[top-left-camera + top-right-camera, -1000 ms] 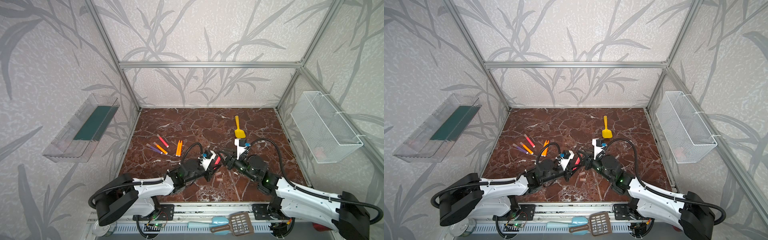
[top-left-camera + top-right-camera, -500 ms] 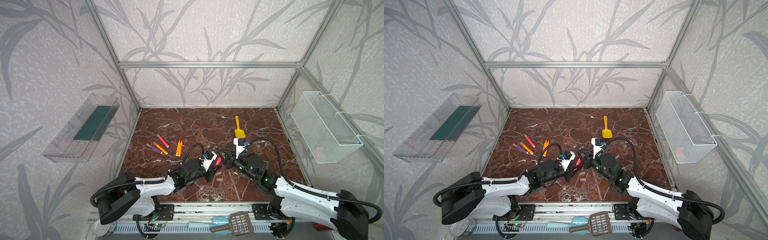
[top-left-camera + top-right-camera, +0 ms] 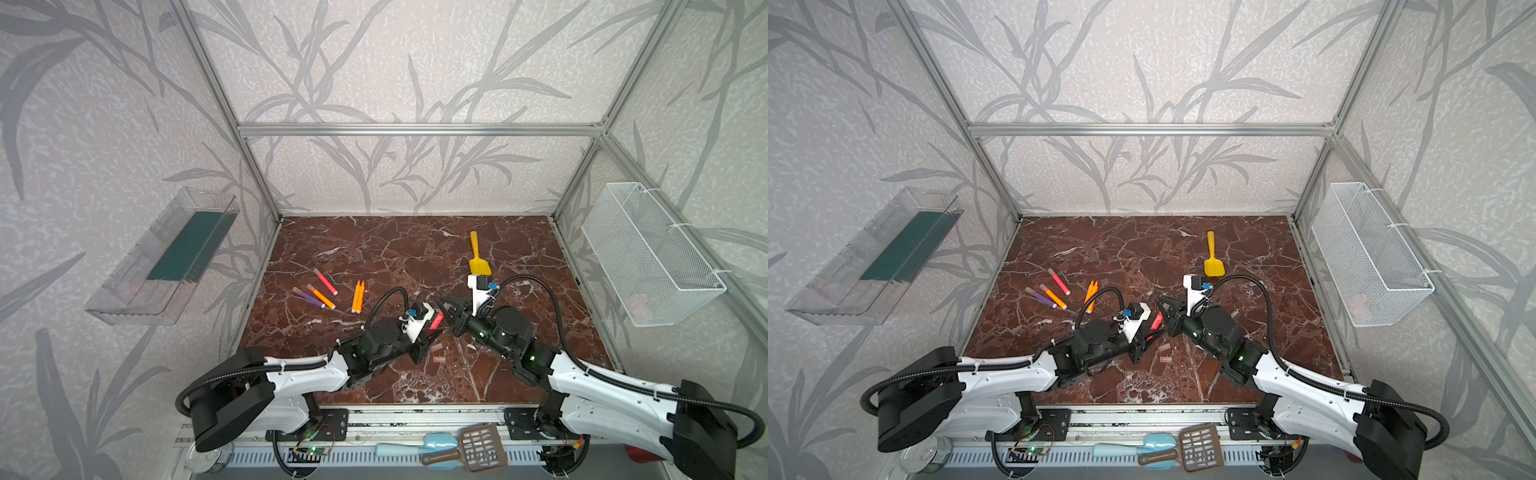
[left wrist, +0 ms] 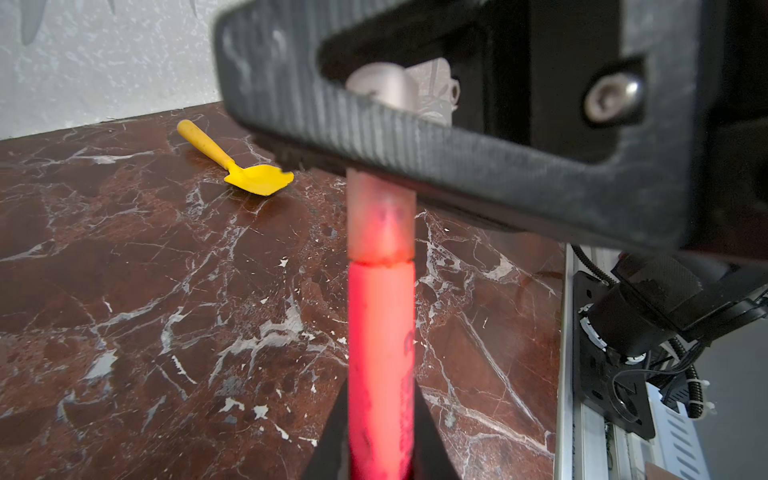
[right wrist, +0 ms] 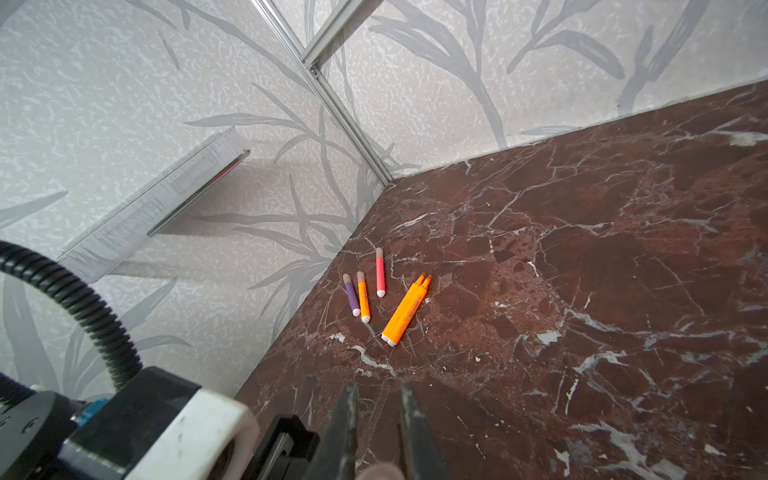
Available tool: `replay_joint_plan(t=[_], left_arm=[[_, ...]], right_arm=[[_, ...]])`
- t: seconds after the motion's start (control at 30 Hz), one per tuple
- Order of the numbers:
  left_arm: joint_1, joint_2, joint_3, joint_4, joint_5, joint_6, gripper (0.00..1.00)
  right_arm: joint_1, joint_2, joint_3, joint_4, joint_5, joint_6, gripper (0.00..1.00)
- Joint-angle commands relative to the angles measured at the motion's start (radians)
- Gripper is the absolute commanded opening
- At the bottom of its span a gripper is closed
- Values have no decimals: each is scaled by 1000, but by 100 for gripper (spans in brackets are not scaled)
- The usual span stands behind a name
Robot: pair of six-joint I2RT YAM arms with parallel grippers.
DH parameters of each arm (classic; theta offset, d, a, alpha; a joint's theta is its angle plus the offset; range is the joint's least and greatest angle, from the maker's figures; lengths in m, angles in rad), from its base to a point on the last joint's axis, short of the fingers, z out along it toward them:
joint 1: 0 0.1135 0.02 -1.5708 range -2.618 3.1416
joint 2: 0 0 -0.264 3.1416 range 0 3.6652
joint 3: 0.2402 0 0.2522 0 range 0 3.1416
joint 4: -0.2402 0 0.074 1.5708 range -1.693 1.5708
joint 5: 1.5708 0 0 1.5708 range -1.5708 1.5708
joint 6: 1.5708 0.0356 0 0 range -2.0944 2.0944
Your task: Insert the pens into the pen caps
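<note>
The left gripper [image 4: 380, 451] is clenched round the lower barrel of a red-pink marker pen [image 4: 380, 332] and holds it clear of the table [image 3: 395, 249]. The right gripper [image 5: 378, 392] is pinched on the translucent pen cap [image 4: 380, 220] that sits over the pen's tip. Seen from above, with the back wall [image 3: 415, 174] as 12 o'clock, the pen's long axis runs from about 7 to 1 o'clock. The left gripper has the 7 o'clock end, and the right gripper meets it nose to nose, reaching in from roughly 4 o'clock. The red nib shows through the cap, and the cap's rim looks to be touching the barrel's shoulder. I'd judge any last push has to go straight along that axis. Two loose caps [image 3: 435, 348] lie on the table just at 6 o'clock of where the grippers meet. A pair of uncapped orange pens [image 3: 358, 296] lies side by side out at 10 o'clock, nearer the left arm.
</note>
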Motion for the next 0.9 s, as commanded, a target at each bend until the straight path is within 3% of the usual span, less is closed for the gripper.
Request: replay_joint_plan(t=[0.0,0.27,0.5,0.87], left_arm=[[7,-60,42,0,-117,16,0],[18,-136,95,-43,-266,48,0],[42,-158,157,-55,-292,49,0],[188,-196,261,-148,-234,1,0]], right_arm=[[10,-12,-11,-42,-86,-20,0],[85,-50,-68,-35,-59,-6,0],[186,26,-69,-15,-1,-44,0],[269,138,-80,41,57,-40,0]])
